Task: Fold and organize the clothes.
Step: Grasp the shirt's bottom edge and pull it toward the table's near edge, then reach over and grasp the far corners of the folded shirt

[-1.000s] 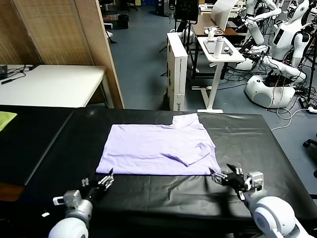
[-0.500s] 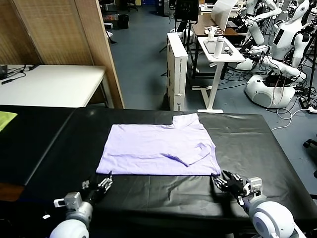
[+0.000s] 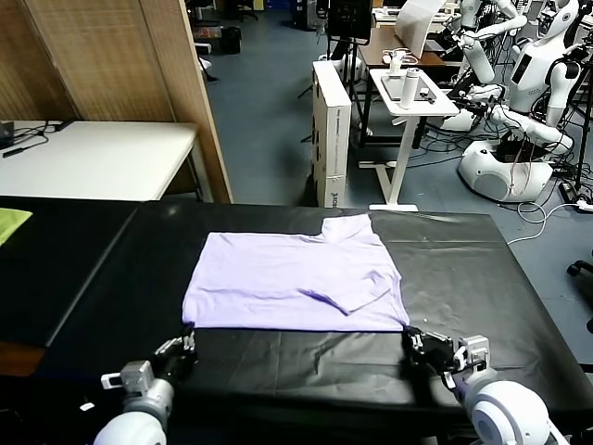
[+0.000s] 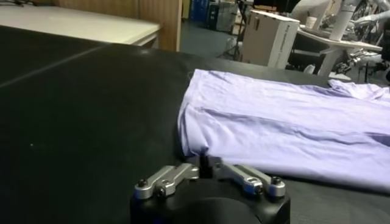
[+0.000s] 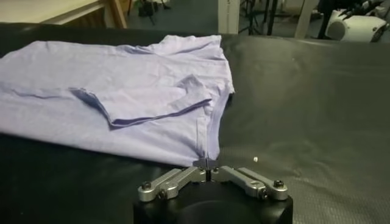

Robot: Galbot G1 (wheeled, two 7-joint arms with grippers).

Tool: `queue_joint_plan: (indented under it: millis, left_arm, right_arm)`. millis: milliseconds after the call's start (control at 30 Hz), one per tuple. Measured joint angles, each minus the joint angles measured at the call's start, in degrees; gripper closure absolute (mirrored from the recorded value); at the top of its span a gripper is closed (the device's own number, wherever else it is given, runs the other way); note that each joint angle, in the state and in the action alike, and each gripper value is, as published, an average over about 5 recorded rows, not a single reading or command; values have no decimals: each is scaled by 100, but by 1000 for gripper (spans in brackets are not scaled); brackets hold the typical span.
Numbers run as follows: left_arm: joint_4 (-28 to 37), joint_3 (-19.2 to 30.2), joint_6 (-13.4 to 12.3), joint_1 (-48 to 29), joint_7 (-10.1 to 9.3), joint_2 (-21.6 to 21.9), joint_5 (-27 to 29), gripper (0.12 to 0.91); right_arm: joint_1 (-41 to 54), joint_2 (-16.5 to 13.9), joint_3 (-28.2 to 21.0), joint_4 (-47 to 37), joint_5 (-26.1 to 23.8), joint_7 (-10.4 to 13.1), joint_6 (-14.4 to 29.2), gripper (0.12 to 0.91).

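Partly folded: T-shirt [image 3: 296, 283] flat, near sleeve in. Left gripper [image 3: 182, 345] and right gripper [image 3: 413, 340] clamped on near hem corners. Folding away and tidying left.

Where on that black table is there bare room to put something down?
Bare black table lies right of the T-shirt, left of it toward the yellow-green cloth, and in a strip behind it. The near edge is crowded: the left gripper and right gripper are shut on the shirt's near corners.
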Motion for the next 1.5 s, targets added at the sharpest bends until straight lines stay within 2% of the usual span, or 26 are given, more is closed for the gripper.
queue_joint_plan:
  millis: [267, 633, 733, 867, 967, 1033, 1100, 1233, 1333, 1433, 1500]
  left_arm:
    - [-425, -103, 4, 495, -264, -100, 88, 884]
    - [-1147, -278, 5, 1679, -539, -1, 85, 884]
    - [-1203, -282, 26, 1770, -562, 8, 82, 884]
    - [-1250, -278, 85, 1805, -616, 8, 73, 877]
    - [-1308, -264, 133, 1862, -739, 13, 43, 782]
    - [-1364, -254, 205, 1914, -893, 32, -32, 656]
    - [-1432, -255, 306, 1957, -1054, 55, -156, 542]
    - [-1607, -291, 460, 2015, -1233, 66, -250, 283]
    - [-1746, -358, 530, 2019, -1251, 63, -22, 159]
    - [-1878, -464, 674, 1957, -1239, 111, 203, 128]
    - [-1939, -539, 765, 1874, -1229, 175, 164, 125]
  right_arm:
    - [-699, -41, 409, 663, 2, 177, -428, 887]
    - [-1208, 24, 505, 1182, -51, 270, -452, 879]
    - [-1295, 5, 530, 1279, -51, 267, -452, 782]
    - [-1413, -10, 559, 1415, -66, 279, -452, 541]
    - [-1473, -25, 593, 1500, -70, 283, -452, 351]
    - [-1468, -38, 627, 1548, -60, 276, -453, 230]
    - [-1423, -62, 675, 1601, -12, 267, -453, 157]
    - [-1218, -144, 772, 1653, 295, 290, -452, 122]
    - [-868, -217, 748, 1557, 602, 324, -453, 119]
    - [-250, -280, 593, 1277, 795, 310, -452, 118]
    - [255, -318, 427, 986, 877, 272, -451, 118]
